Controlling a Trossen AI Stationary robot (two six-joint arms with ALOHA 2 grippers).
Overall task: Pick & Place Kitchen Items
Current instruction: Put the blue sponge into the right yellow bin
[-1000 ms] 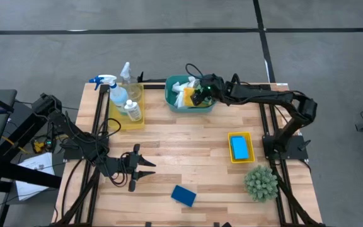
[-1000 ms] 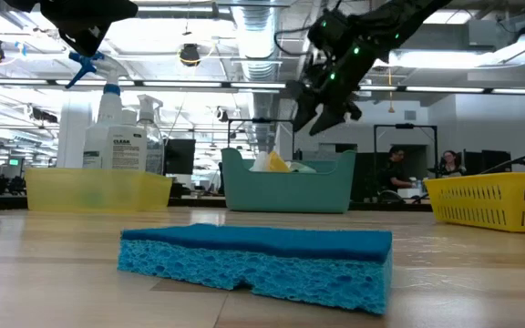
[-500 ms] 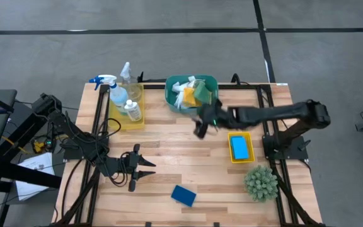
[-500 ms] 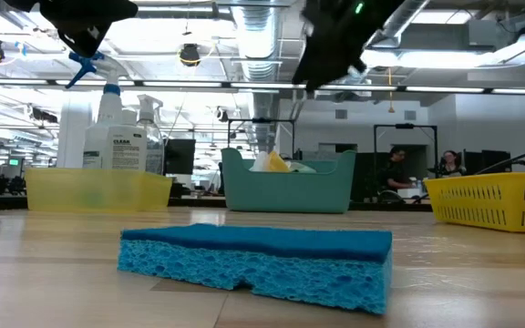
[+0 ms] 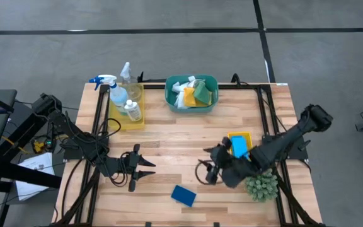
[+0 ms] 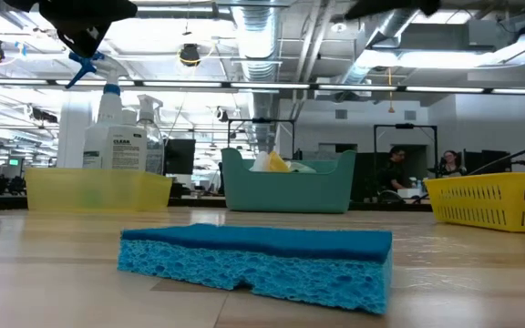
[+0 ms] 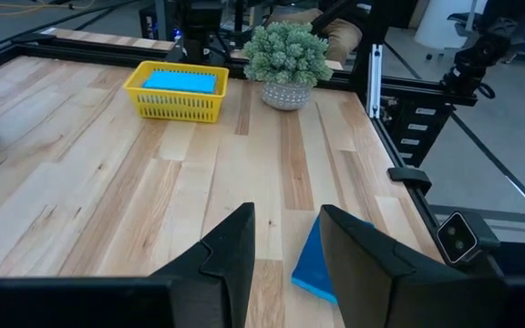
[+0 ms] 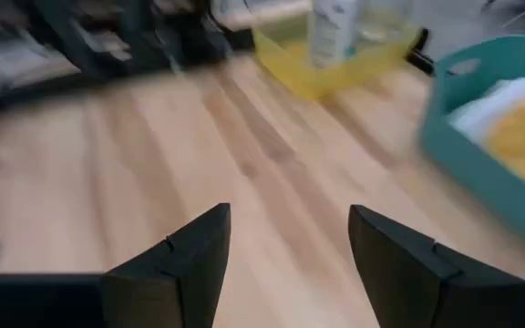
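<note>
1. The dark-blue sponge (image 5: pixel 183 195) lies flat on the tabletop (image 5: pixel 181 135), near its front edge.
2. The right claw (image 5: pixel 210 165), open and empty, hovers nearby; the left claw (image 5: pixel 145 169) waits, open.
3. Likely light and squashy; pinch across its short sides.

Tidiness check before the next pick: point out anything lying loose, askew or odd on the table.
One thing stands out: the dark-blue sponge lies loose on the bare wood near the front edge, skewed to the boards, while the light-blue sponge sits in its yellow tray. The bottles and cloths are contained. Nothing looks spilled or damaged.
</note>
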